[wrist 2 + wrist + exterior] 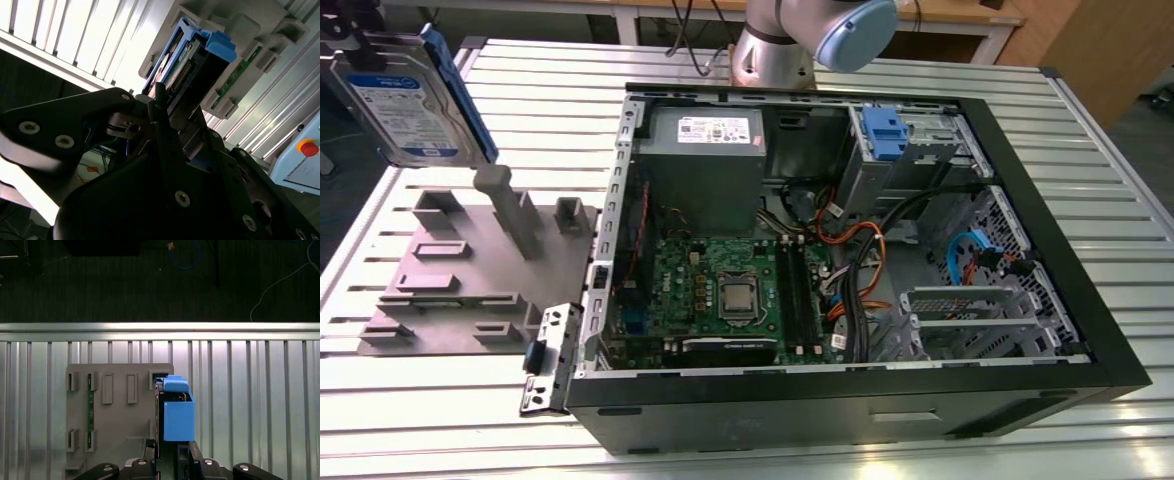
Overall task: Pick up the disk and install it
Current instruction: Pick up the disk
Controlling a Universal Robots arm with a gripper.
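Your jaws are clamped on the flat silver-metal disk with blue plastic rails [407, 100], held upright in the air. It is likely dense, rigid, slick-faced and shock-sensitive — a square pinch across its flat faces suits it. Beneath the jaws — a grey slotted fixture plate [120, 425] on the ribbed aluminium counter [250, 405].

Exterior view looks down on the open case [854, 395] and grey fixture [480, 265] [120, 425] [245, 25]; both wrist views peer close past the disk [179, 415] [200, 55] at it.

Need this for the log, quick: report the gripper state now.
gripper: closed, holding the disk.
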